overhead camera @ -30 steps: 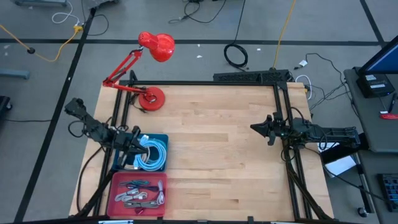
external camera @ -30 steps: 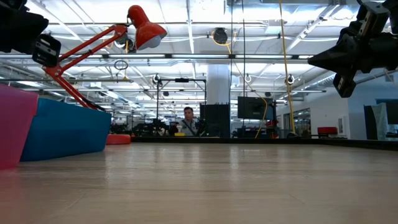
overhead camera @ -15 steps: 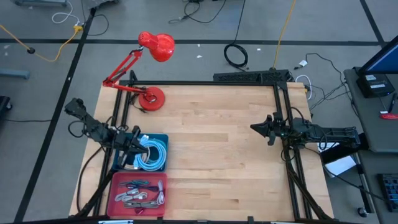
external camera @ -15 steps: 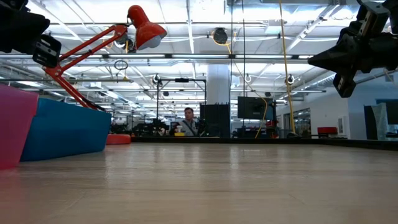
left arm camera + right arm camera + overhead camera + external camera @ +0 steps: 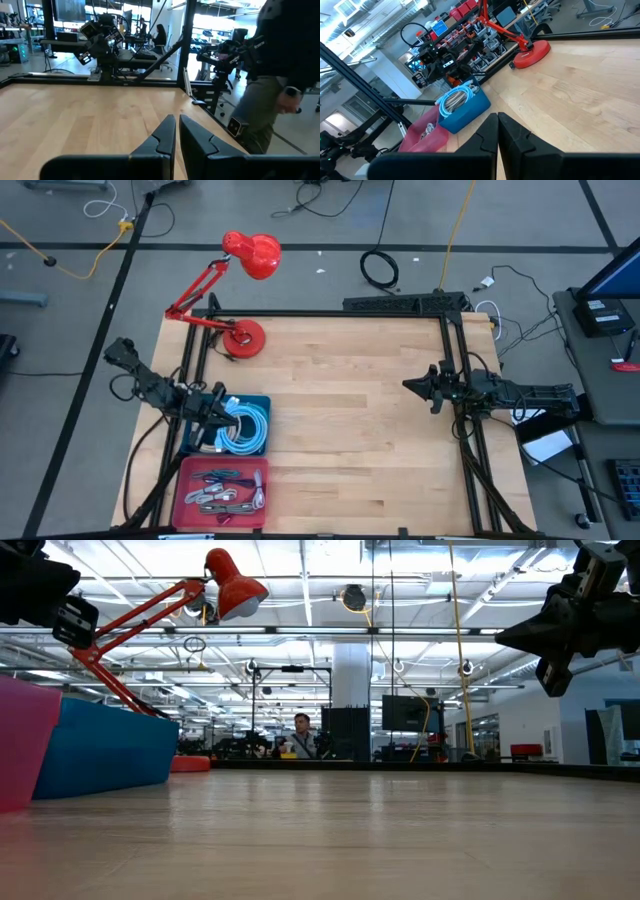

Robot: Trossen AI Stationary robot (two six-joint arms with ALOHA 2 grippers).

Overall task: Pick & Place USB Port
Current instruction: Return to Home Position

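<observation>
A red bin (image 5: 222, 485) at the table's near left holds several small grey and dark bundled cables; which of them is the USB port I cannot tell. Beside it, toward the far edge, stands a blue bin (image 5: 247, 426) with coiled light-blue cables. My left gripper (image 5: 222, 398) hangs shut above the blue bin's left rim, pointing level across the table, its fingers (image 5: 177, 118) holding nothing. My right gripper (image 5: 408, 385) is shut too and hovers level at the table's right side, its fingers (image 5: 497, 116) facing the bins (image 5: 465, 107).
A red desk lamp stands with its base (image 5: 243, 338) on the far left corner, its head (image 5: 255, 255) beyond the table edge. Bare wooden tabletop (image 5: 350, 430) lies between the arms. A person (image 5: 280, 75) stands past the table's edge in the left wrist view.
</observation>
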